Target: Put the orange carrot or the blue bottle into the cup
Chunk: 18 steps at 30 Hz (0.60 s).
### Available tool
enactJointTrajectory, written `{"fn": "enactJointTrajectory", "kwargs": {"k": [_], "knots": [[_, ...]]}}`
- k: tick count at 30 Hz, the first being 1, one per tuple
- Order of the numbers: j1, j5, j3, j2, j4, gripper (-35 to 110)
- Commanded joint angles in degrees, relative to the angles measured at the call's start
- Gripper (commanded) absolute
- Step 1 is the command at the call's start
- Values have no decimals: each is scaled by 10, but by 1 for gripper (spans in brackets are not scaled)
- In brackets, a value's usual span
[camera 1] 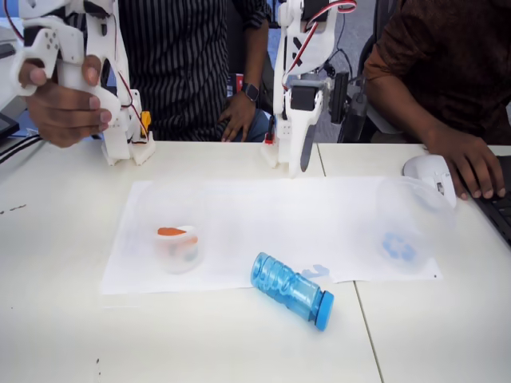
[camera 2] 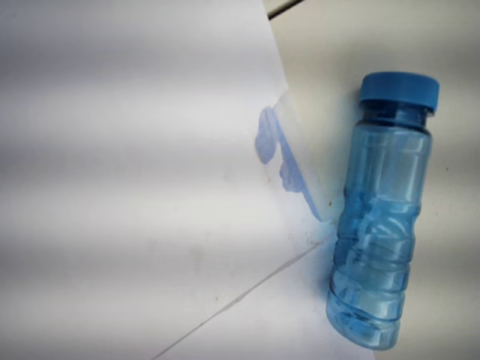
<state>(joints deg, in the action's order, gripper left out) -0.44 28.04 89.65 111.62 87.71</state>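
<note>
Blue bottle lies unlabelled; cup shows blue recycling arrows.

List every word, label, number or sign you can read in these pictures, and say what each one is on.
No words or numbers can be read.
Blue recycling-arrows sign, no lettering: on the cup, in the fixed view.
Orange object, not a sign or text: in the other clear cup.
Blue print at the paper sheet's edge in the wrist view: too blurred to read.
The blue bottle: no label visible.
</note>
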Motion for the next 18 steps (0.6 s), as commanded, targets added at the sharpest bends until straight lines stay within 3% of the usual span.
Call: {"fn": "enactJointTrajectory", "kwargs": {"k": [1,12,18], "knots": [[15,15,-40,13,4,45],[61,76,-52,-65,3,45],[62,87,-147,-99,8,45]]}}
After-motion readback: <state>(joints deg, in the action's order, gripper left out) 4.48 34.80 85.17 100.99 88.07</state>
